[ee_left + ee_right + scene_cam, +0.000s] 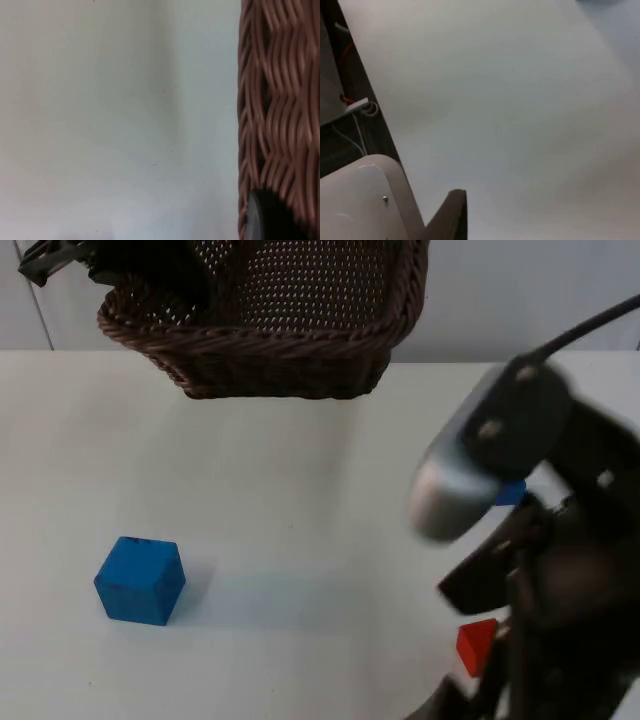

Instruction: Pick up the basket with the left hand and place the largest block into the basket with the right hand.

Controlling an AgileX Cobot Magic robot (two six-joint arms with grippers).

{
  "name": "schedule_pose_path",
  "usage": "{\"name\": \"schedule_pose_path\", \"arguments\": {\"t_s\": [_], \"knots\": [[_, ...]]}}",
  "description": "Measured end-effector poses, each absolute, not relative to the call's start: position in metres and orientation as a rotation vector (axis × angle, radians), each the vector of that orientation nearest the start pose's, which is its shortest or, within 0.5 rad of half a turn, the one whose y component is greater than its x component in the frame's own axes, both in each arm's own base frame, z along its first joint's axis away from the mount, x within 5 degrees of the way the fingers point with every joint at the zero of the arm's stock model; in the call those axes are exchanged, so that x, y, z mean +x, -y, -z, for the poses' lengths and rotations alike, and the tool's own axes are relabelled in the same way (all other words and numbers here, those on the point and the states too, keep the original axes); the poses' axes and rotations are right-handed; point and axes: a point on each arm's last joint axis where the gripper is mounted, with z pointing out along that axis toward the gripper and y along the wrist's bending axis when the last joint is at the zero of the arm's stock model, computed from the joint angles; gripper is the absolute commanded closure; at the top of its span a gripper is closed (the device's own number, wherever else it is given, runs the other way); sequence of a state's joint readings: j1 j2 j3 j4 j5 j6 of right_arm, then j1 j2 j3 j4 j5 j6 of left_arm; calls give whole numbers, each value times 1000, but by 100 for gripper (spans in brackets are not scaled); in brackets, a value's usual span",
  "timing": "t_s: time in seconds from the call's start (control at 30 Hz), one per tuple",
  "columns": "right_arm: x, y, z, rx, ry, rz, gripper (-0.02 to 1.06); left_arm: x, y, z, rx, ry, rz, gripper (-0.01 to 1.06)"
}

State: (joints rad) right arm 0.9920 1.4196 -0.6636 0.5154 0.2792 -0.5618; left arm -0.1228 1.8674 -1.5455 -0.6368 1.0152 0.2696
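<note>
top view: left gripper (150, 285), its fingers clenched on the rim, holds the wicker basket (270, 330) lifted above the counter's (300, 490) far edge to receive the large blue block (140, 580), while the right gripper's fingers are wide open.

My left arm comes in at the far left and is lifted high above the table; my left gripper (150, 285) is closed on the rim of the basket (270, 340) and holds it in the air, tilted. One black fingertip (267, 217) lies against the woven wall. My right arm is bent low at the near right side, its wrist turned down to the table. The fingers of my right gripper are wide open.
</note>
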Motion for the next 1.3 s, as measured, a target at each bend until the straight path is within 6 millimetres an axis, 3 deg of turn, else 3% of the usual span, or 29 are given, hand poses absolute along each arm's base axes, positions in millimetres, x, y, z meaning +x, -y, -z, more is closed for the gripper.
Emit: {"name": "schedule_pose_path", "arguments": {"t_s": [0.13, 0.27, 0.53, 0.87, 1.03, 1.3], "knots": [[126, -246, -178, -1402, -2158, -522, -1, 392, 95, -273, 183, -2676, 786, 105], [127, -265, -171, -1438, -2146, -521, -1, 392, 95, -273, 183, -2676, 786, 105], [148, -314, -156, -1481, -2126, -511, 0, 392, 95, -273, 183, -2676, 786, 105], [165, -354, -153, -1702, -2050, -420, 0, 392, 95, -273, 183, -2676, 786, 105], [179, -380, -156, -1820, -2024, -220, 0, 392, 95, -273, 183, -2676, 786, 105], [184, -403, -157, -1907, -1923, -91, 0, 392, 95, -273, 183, -2676, 786, 105]]}}
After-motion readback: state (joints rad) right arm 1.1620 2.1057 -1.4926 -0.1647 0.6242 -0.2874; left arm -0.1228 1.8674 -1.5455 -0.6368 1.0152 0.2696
